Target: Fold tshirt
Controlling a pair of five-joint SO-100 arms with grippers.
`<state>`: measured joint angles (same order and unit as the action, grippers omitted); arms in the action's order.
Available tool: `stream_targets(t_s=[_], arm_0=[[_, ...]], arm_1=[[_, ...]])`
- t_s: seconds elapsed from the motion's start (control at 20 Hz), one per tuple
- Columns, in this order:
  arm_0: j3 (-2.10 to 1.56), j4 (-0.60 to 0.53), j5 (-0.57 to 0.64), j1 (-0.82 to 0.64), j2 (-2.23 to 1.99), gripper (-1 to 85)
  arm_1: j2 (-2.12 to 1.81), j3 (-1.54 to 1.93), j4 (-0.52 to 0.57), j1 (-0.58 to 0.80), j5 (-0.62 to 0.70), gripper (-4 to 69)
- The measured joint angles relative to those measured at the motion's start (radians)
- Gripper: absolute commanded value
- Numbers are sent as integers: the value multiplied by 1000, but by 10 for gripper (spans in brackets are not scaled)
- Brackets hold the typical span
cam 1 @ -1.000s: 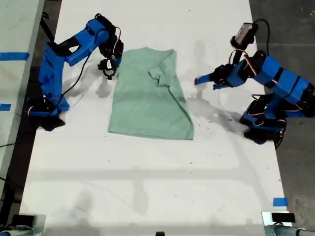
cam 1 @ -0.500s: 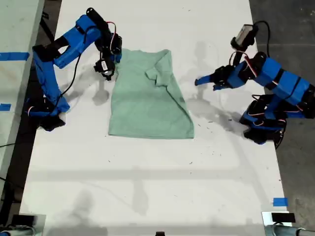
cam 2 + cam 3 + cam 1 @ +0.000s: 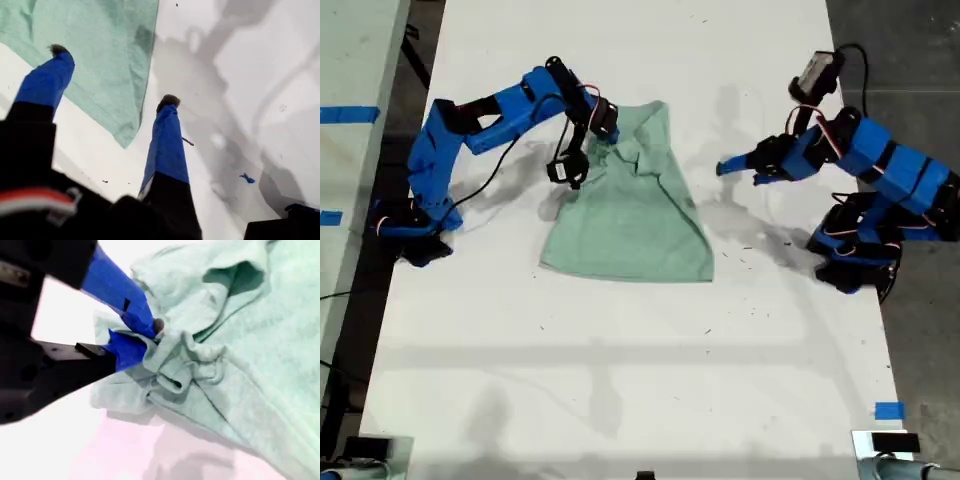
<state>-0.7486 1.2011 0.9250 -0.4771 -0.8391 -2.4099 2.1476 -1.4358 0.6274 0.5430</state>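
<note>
1. In the exterior view, my second tool [image 3: 582,152] is now reaching in over the tshirt [image 3: 630,215], having swung from beside the collar edge half a second ago, dragging the sleeve on the exterior view's left inward. The tshirt is lying mid-surface [image 3: 620,380], its far part bunching. My first tool [image 3: 738,165] is hovering well apart on the exterior view's right, unchanged.
2. In the first wrist view, my first tool [image 3: 112,75] is standing apart and gripping nothing, with a tshirt [image 3: 100,50] corner lying beyond its tips.
3. In the second wrist view, my second tool [image 3: 150,337] is pinching together on a gathered fold of tshirt [image 3: 240,350].
4. Doing this well: I am judging the fold should be carried straight across, low and taut, then laid flat so the wad is not trapped.
5. Hard to make out: how many layers are being clamped is probably two or more, but the blur is hiding it; the arm is covering the sleeve in the exterior view.
</note>
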Motion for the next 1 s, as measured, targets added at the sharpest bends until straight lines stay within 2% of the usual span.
stream_targets(t_s=[0.1, 0.15, 0.25, 0.45, 0.55, 0.65, 0.75, 1.0], arm_0=[[0, -43, 23, 29, 49, 414], [0, -44, 32, 41, 55, 429], [0, -18, 40, 51, 49, 424], [-5, 140, 25, 46, -114, 384], [-35, 259, -12, 25, -232, 328], [-123, 380, -63, 3, -339, 325], [-242, 426, -115, 6, -445, 332], [-563, 391, -268, 103, -660, 332]], arm_1=[[0, 8, 0, 0, 0, 313], [0, 8, 0, 0, 0, 313], [0, 8, 11, 0, 0, 313], [0, 8, 17, 0, 0, 314], [0, 8, 17, -2, 0, 314], [0, 8, 17, -17, 0, 314], [8, 8, 17, -37, 0, 315], [60, 8, 17, -127, 0, 316]])
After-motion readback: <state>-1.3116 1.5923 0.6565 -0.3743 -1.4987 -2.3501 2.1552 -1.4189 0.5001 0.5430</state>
